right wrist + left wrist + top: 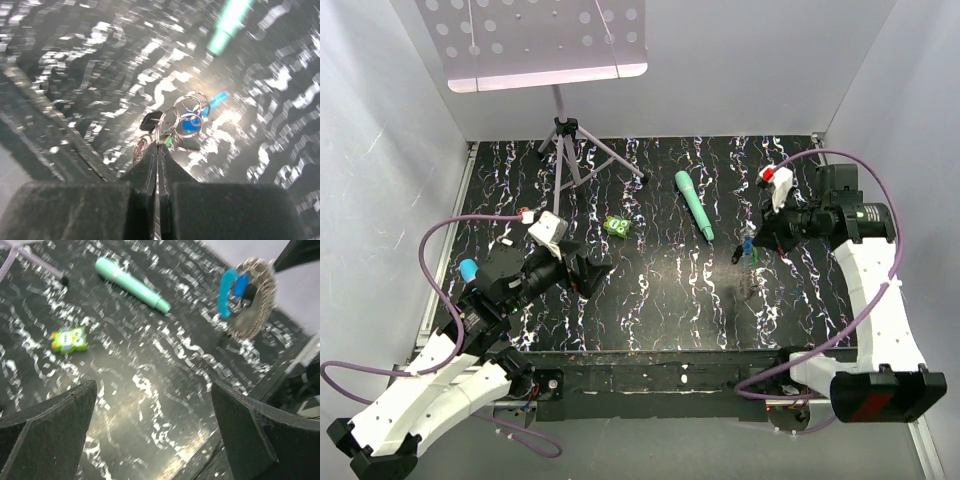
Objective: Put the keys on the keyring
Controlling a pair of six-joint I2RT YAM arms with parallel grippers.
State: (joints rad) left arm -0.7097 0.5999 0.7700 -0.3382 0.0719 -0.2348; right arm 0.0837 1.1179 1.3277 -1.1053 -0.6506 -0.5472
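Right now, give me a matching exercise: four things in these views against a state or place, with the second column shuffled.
1 left gripper
2 right gripper
3 teal stick
4 green object

A shut on the keyring
B lying nearer the right gripper
C open, empty
D lying nearer the left gripper

Pairs: 1-C, 2-A, 3-B, 4-D

A robot lab cell (white panel walls (380,120) boxing a black marbled table (660,295), a tripod (566,128)).
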